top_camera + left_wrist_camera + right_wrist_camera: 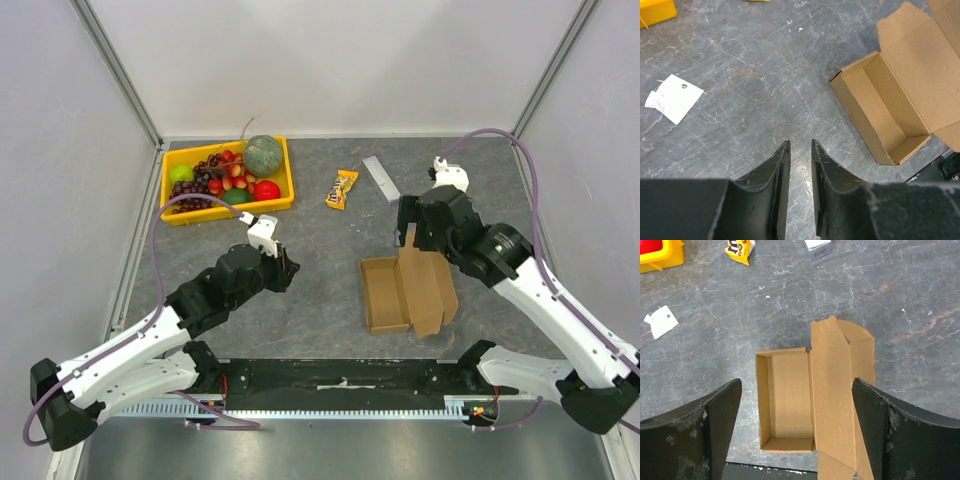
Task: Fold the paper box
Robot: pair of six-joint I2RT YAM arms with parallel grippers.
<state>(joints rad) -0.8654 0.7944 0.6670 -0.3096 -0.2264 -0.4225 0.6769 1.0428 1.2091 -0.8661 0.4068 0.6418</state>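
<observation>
The paper box (385,295) is brown cardboard, standing as an open tray near the table's front, right of centre. Its lid flap (430,285) stands up along the tray's right side, with side tabs loose. My right gripper (408,228) hovers above the box's far end, open wide and empty. In the right wrist view the box (787,400) and lid (832,390) lie between and below the jaws of this gripper (796,381). My left gripper (287,270) is left of the box and apart from it. Its jaws (800,142) are almost shut, empty, over bare table; the box (890,115) shows at right.
A yellow fruit tray (228,207) sits at the back left. An orange candy packet (342,188) and a grey bar (381,178) lie behind the box. A white paper tag (675,97) lies left of my left gripper. A black strip (340,375) runs along the near edge.
</observation>
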